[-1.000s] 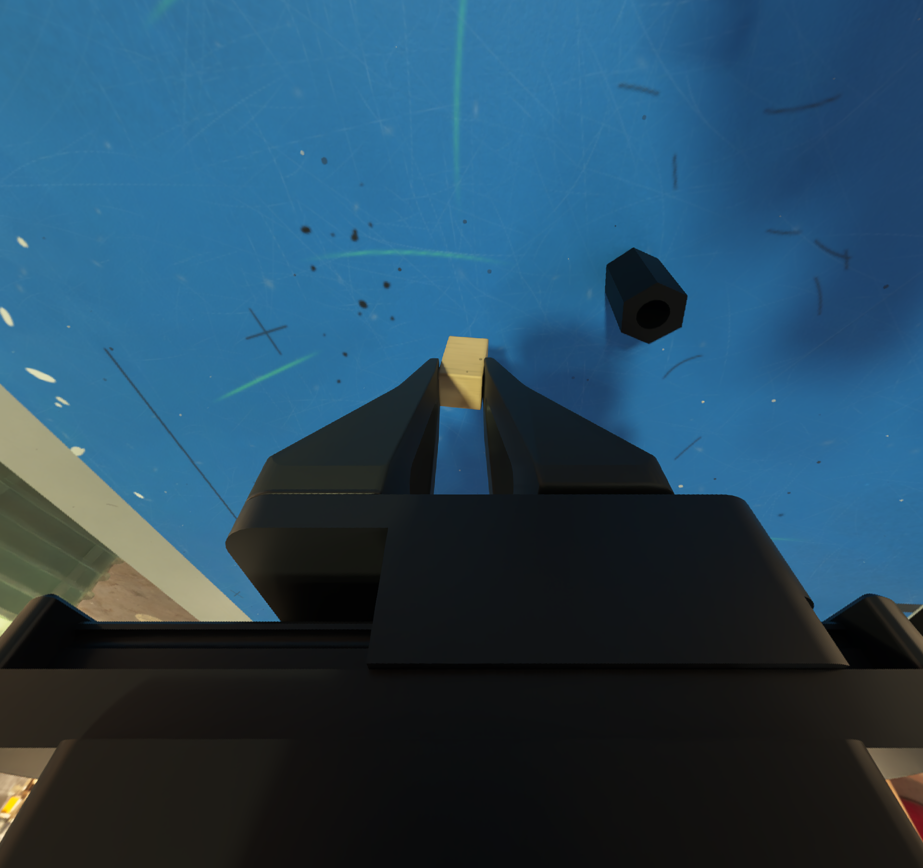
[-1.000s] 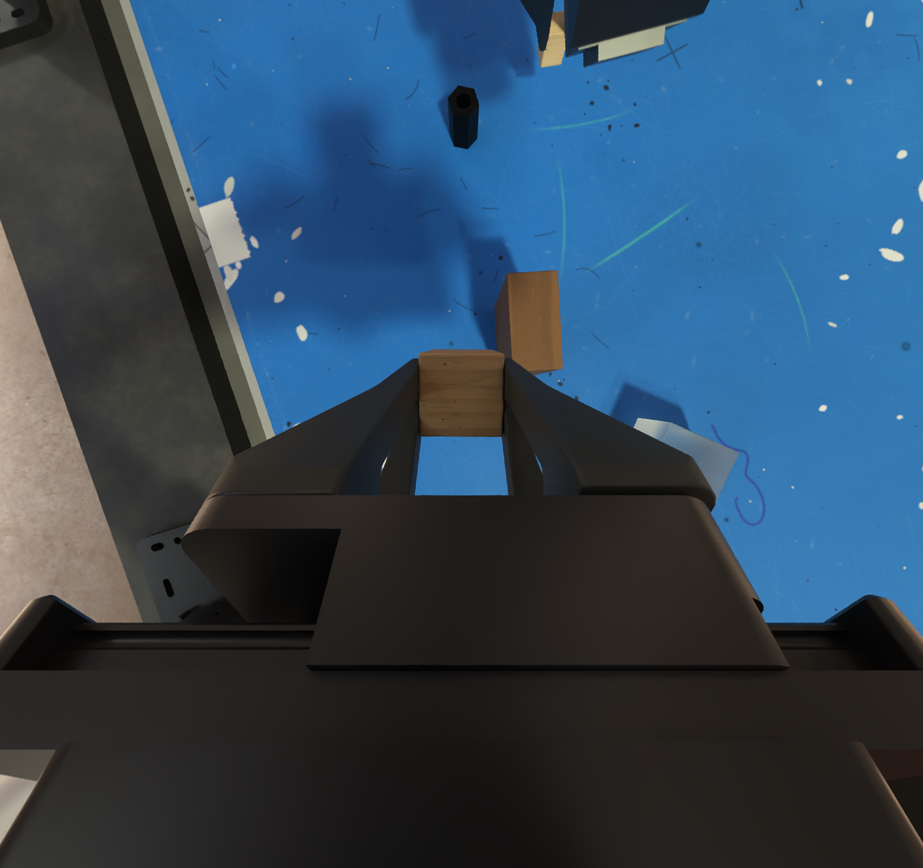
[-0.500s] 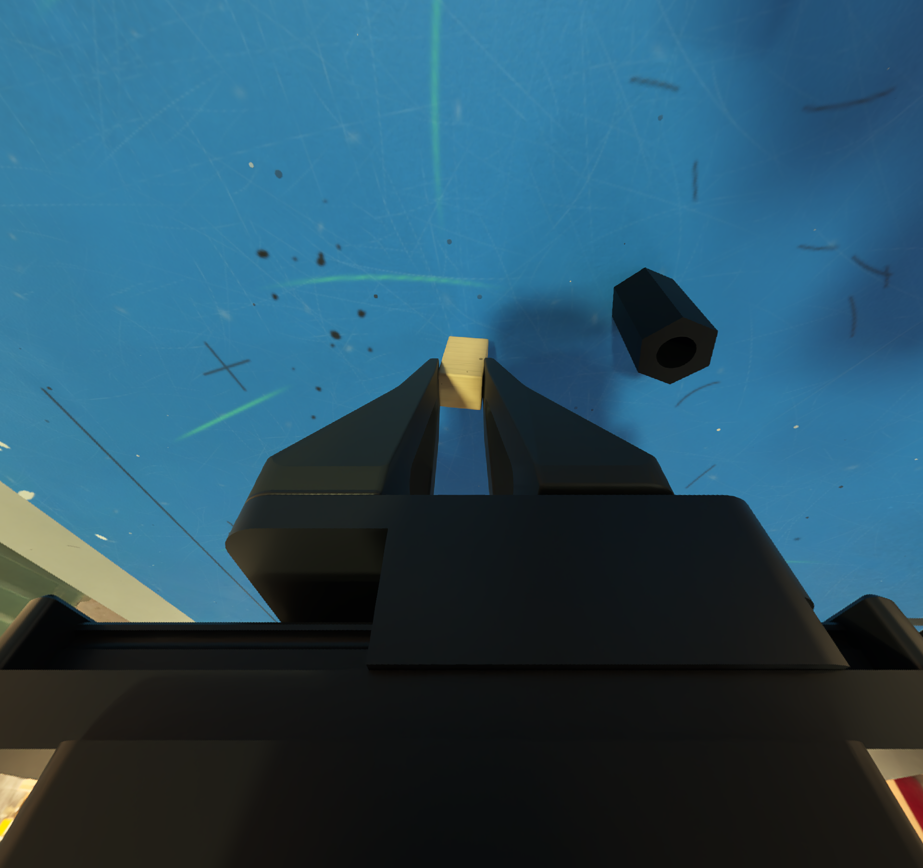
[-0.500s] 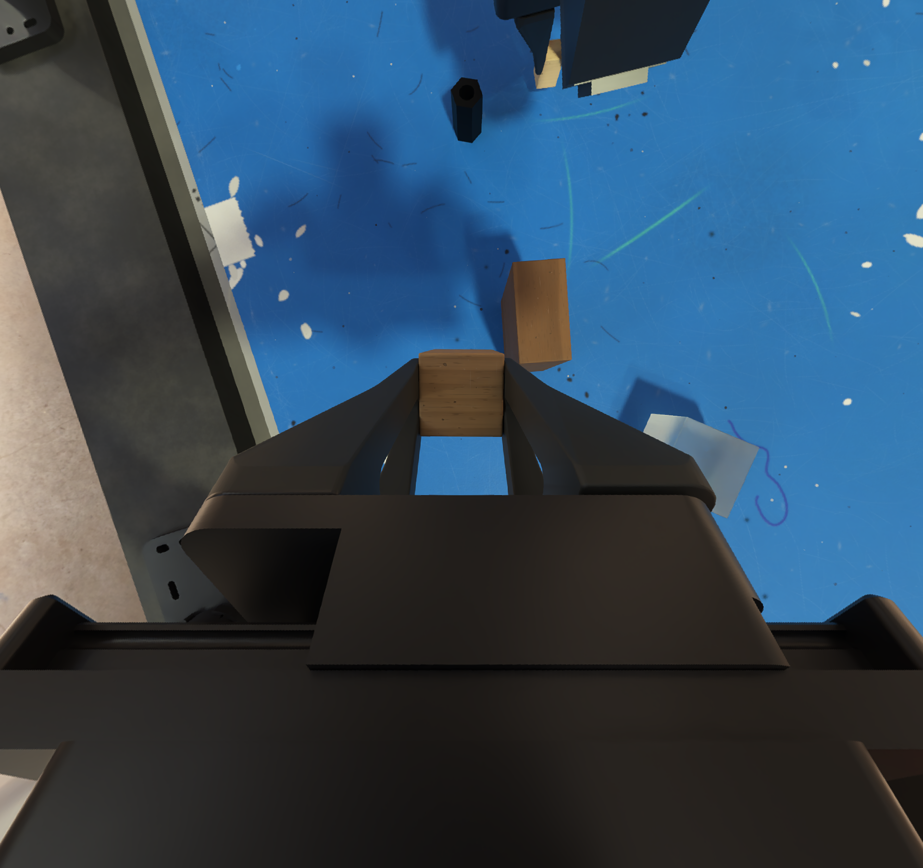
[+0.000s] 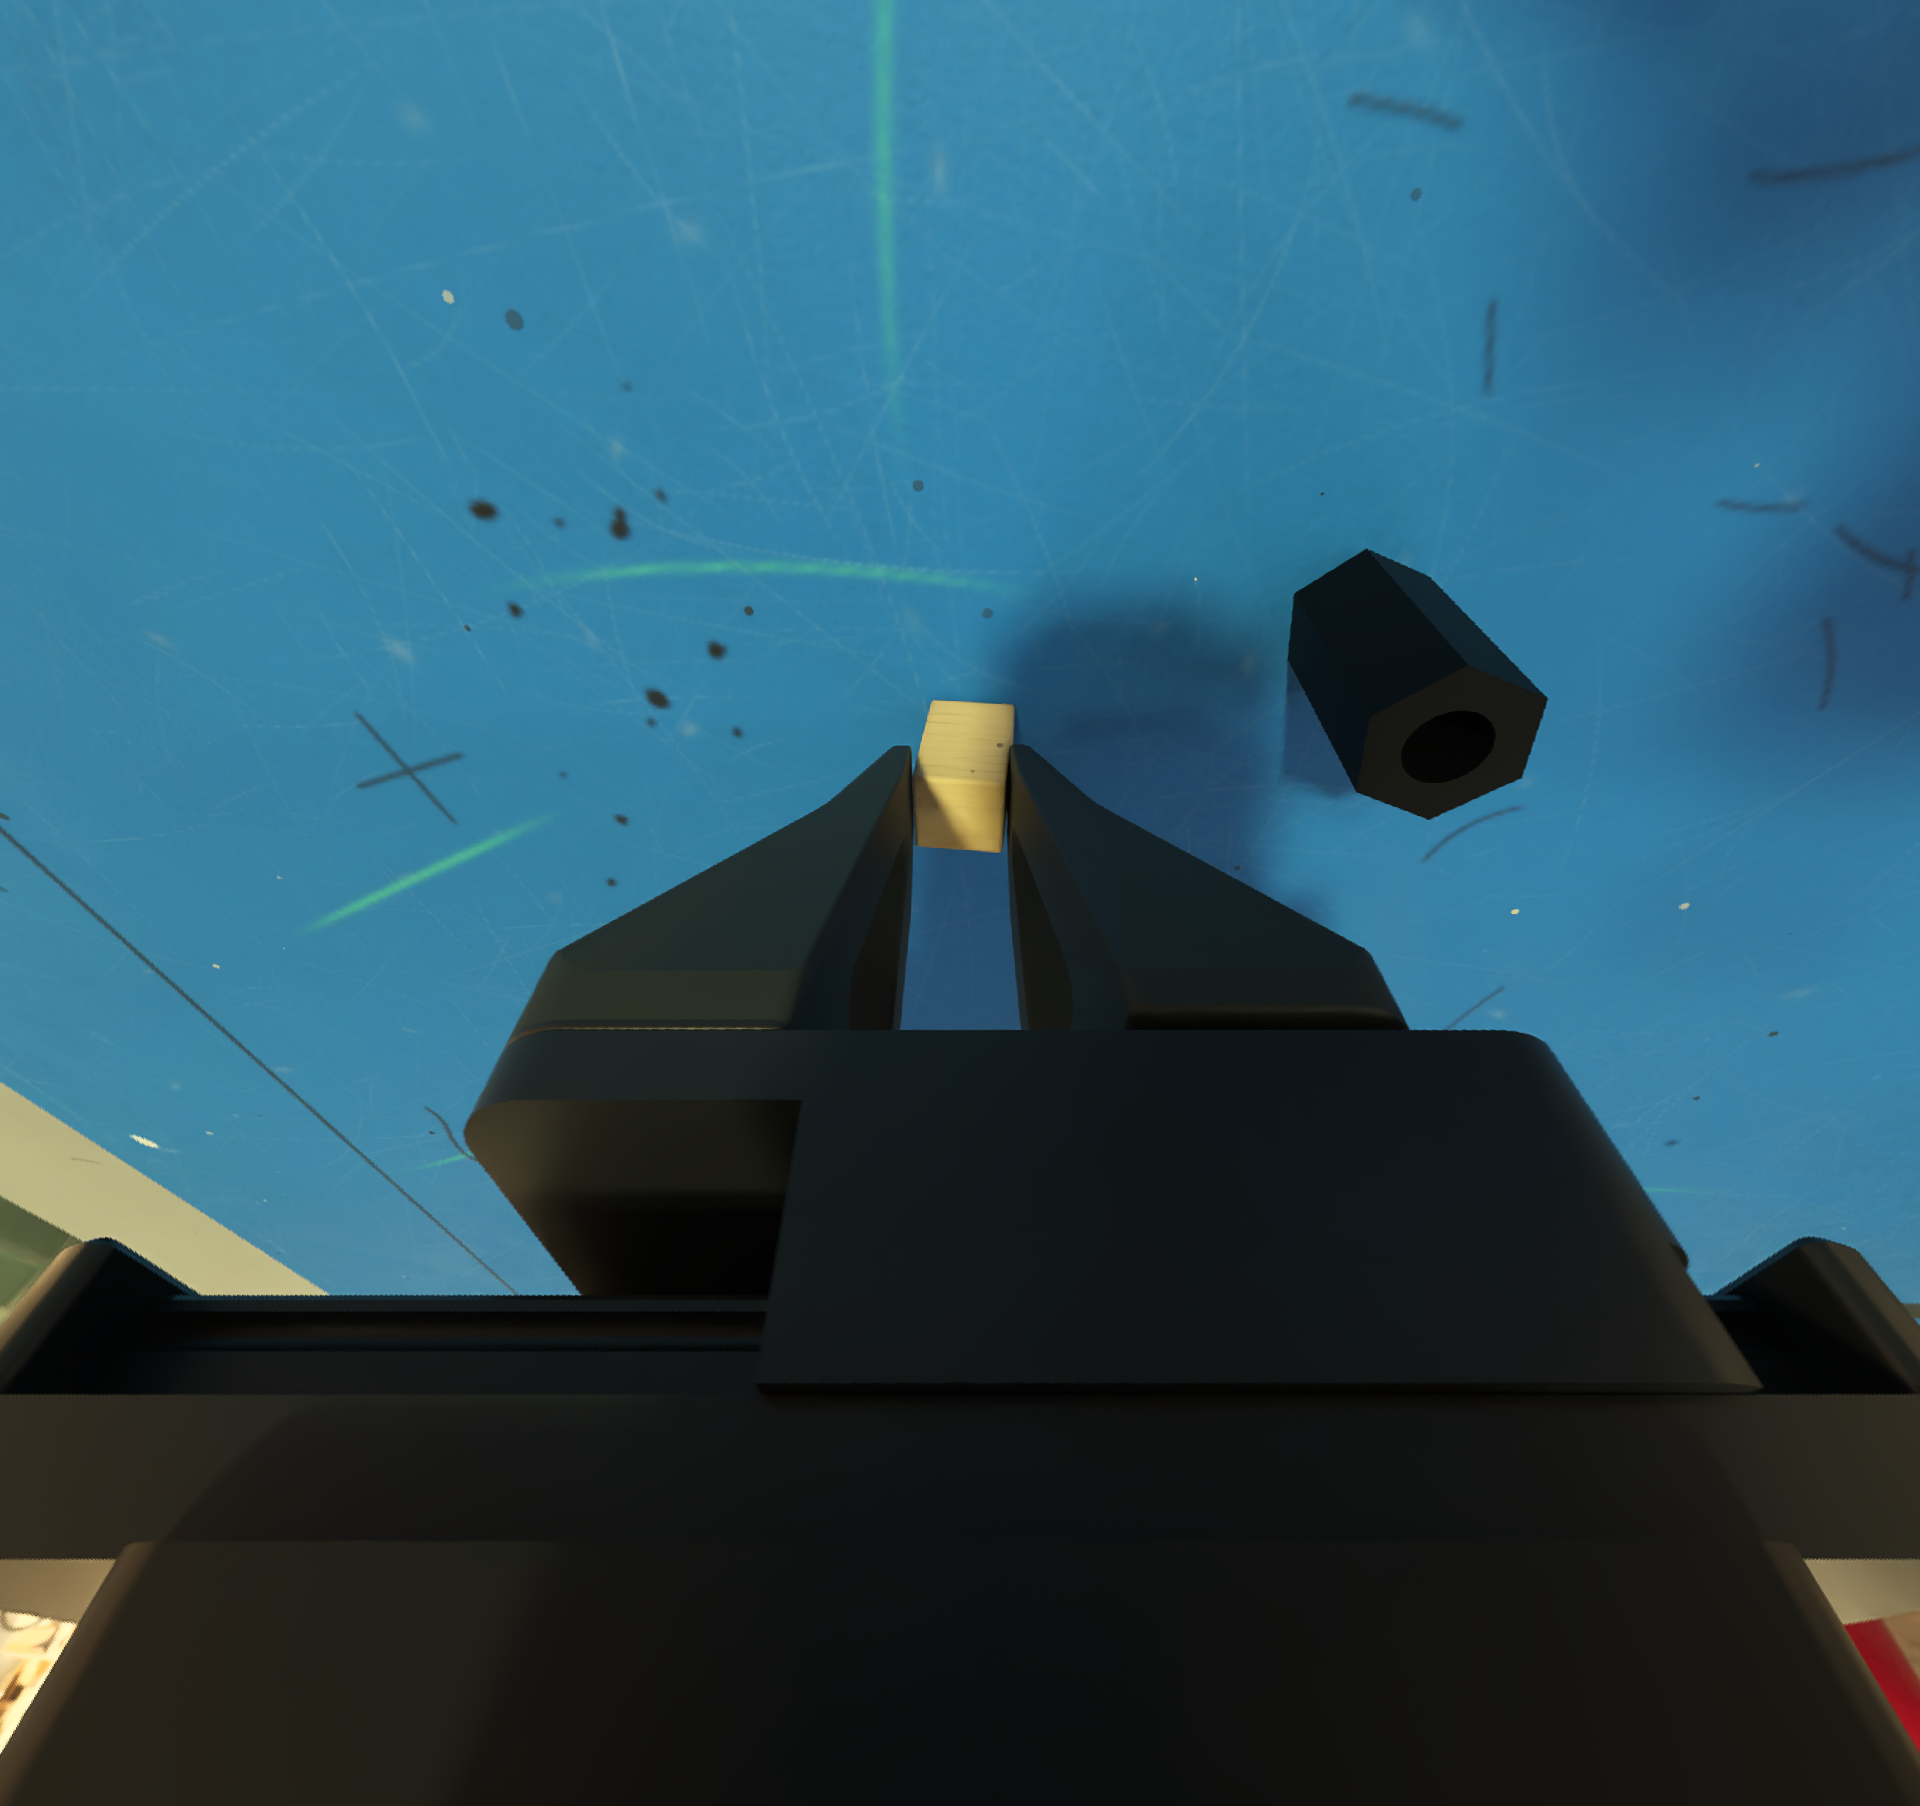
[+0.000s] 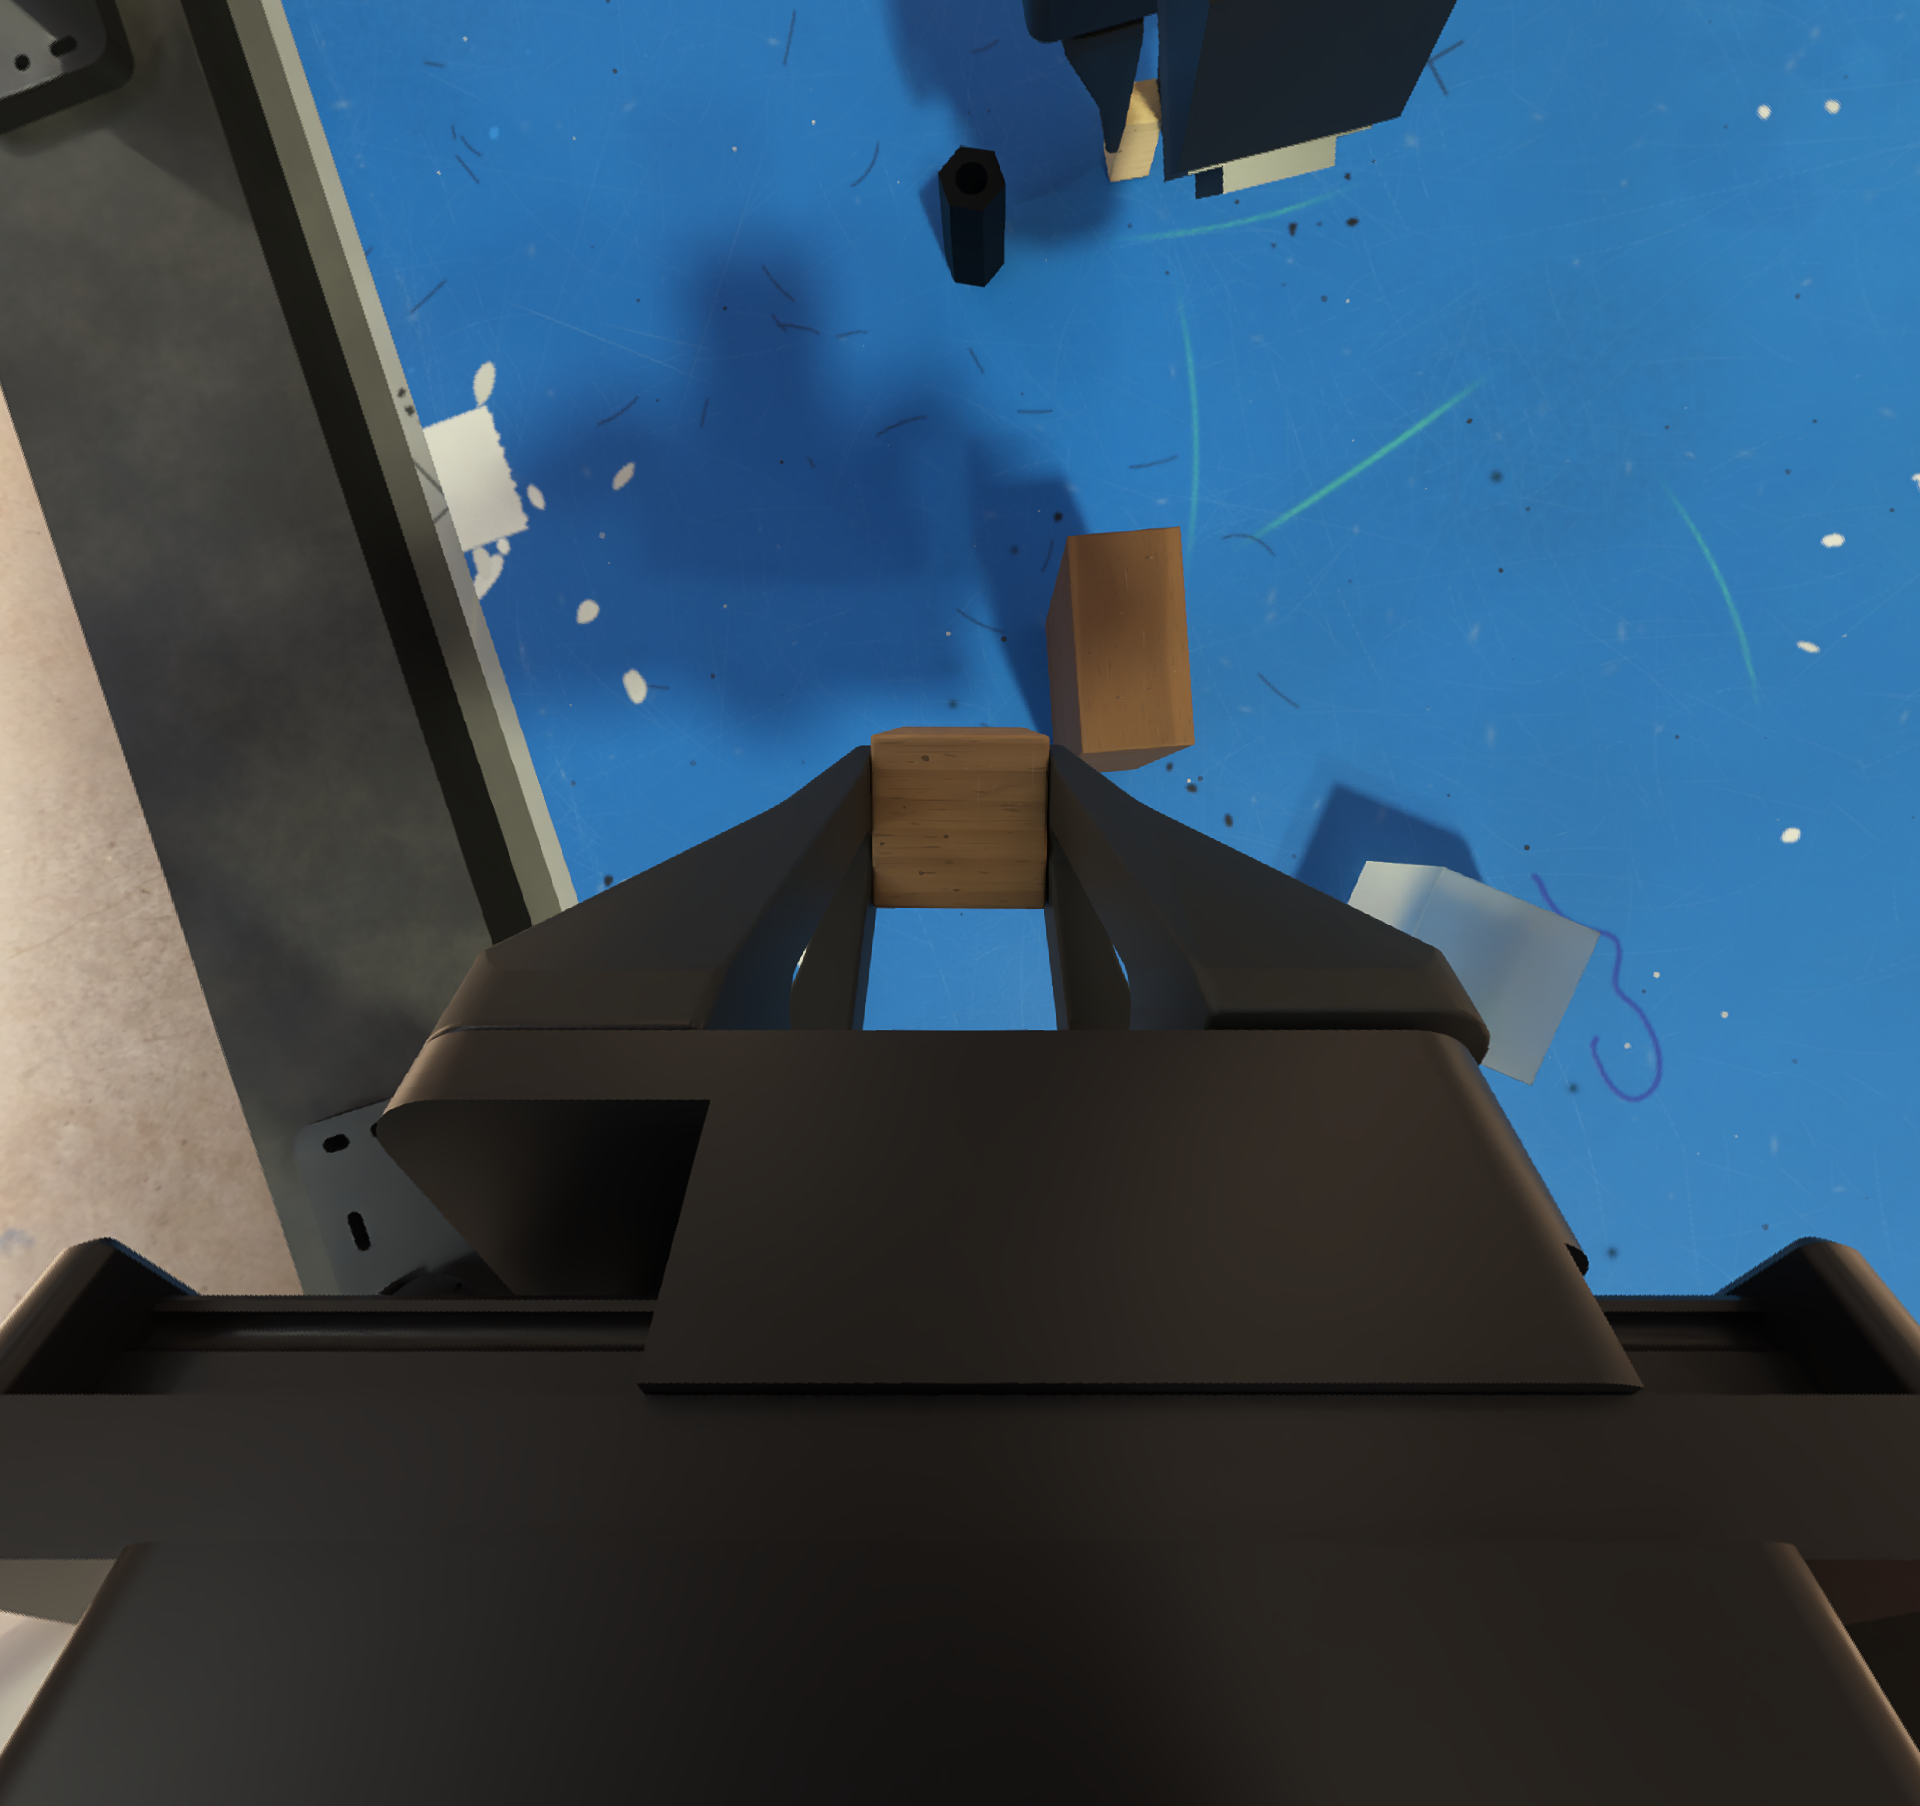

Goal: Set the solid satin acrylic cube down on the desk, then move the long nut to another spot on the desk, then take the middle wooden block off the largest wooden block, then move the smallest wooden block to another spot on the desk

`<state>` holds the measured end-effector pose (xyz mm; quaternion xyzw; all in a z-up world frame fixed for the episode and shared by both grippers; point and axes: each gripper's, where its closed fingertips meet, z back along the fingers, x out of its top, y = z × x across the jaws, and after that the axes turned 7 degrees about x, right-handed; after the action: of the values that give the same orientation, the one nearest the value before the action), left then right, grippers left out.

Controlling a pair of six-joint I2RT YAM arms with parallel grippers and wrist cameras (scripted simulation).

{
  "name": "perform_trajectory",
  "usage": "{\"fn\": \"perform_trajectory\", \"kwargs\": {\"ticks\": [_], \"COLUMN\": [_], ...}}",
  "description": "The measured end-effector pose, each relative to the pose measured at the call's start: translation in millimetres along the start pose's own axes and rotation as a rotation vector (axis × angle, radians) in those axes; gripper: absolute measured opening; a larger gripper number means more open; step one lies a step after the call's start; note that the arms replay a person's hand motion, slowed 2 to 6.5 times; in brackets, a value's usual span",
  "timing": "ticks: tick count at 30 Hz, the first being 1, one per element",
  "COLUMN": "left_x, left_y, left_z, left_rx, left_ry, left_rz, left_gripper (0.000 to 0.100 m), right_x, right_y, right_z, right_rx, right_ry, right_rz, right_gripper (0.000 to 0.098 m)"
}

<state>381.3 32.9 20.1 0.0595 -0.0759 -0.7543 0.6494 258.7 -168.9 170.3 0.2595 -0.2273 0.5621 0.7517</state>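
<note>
My left gripper (image 5: 961, 769) is shut on the smallest wooden block (image 5: 964, 769), a pale cube held just above the blue desk (image 5: 727, 250). The black long nut (image 5: 1408, 691) stands on its end to the right of it. My right gripper (image 6: 958, 769) is shut on the middle wooden block (image 6: 958, 816) and holds it above the desk (image 6: 1558, 354). The largest wooden block (image 6: 1122, 650) stands on the desk just beyond it. The satin acrylic cube (image 6: 1475, 961) rests on the desk to the right. The left gripper (image 6: 1127, 109) with its pale block (image 6: 1138, 135) and the nut (image 6: 971, 213) show far off.
The desk's grey edge (image 6: 416, 509) runs down the left of the right wrist view, with metal brackets (image 6: 353, 1206) and floor beyond. A white patch (image 6: 478, 483) lies by that edge. The desk edge also shows at the lower left of the left wrist view (image 5: 104, 1195).
My left gripper with the smallest block has come lower and closer to the desk, beside the nut. My right gripper has shifted a little with the middle block, still held.
</note>
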Motion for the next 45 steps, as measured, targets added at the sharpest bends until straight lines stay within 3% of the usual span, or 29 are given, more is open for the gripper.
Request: {"fn": "perform_trajectory", "kwargs": {"ticks": [6, 17, 30, 45], "left_x": [-1, 5, 13, -11], "left_y": [2, 8, 26, -22], "left_z": [-2, 11, 86, 157], "left_rx": [0.005, 0.017, 0.161, 0.270], "left_ry": [-0.002, -0.063, -0.253, -0.442], "left_rz": [0.012, 0.053, 0.122, 0.201], "left_gripper": [0.027, 0.033, 0.038, 0.044], "right_x": [0, -2, -1, 2], "right_y": [-1, -1, -1, 2], "right_z": [0, 0, 1, -2], "right_rx": [0.001, 0.002, 0.003, 0.011], "right_ry": [-0.001, 0.000, -0.010, -0.021], "right_rz": [-0.001, -0.004, -0.004, 0.008], "right_gripper": [0.0260, 0.0261, 0.0261, 0.0261]}}
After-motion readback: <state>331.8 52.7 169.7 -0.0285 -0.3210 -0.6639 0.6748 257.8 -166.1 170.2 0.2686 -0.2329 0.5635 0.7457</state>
